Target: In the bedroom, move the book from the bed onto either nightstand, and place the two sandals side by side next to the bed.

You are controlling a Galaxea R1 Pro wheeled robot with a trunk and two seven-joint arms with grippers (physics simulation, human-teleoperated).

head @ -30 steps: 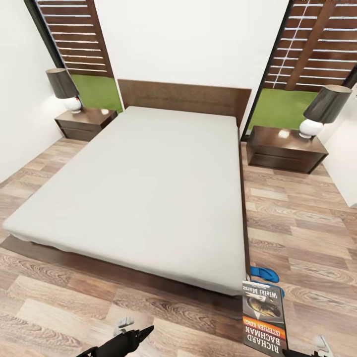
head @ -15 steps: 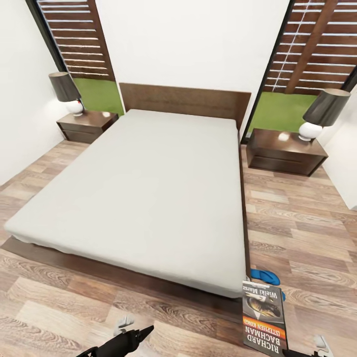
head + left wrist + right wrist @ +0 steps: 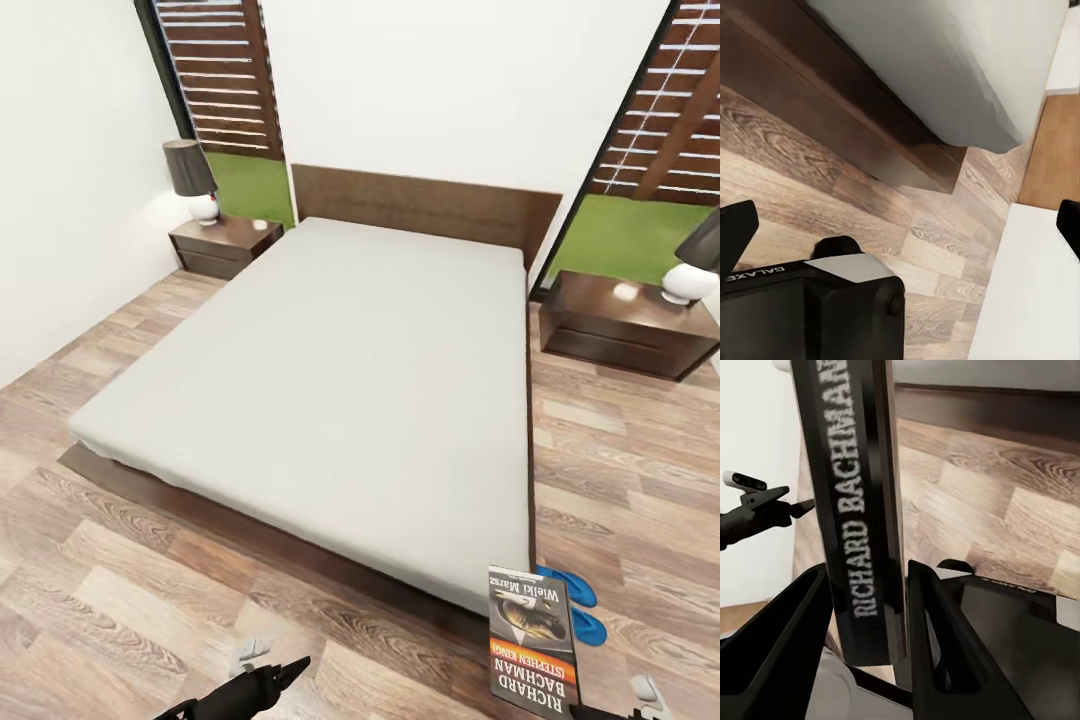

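a table lamp [image 3: 191, 178] with a dark shade and a round white base stands on the low cabinet at the far left of the room, close to the white side wall [image 3: 70, 180]. a second lamp [image 3: 698, 262] of the same kind stands at the far right, cut off by the picture's edge. between them rises a plain white back wall [image 3: 450, 90]. to either side of it, slatted brown wooden screens [image 3: 222, 70] show through the tall openings, with bright green grass [image 3: 625, 225] below them.
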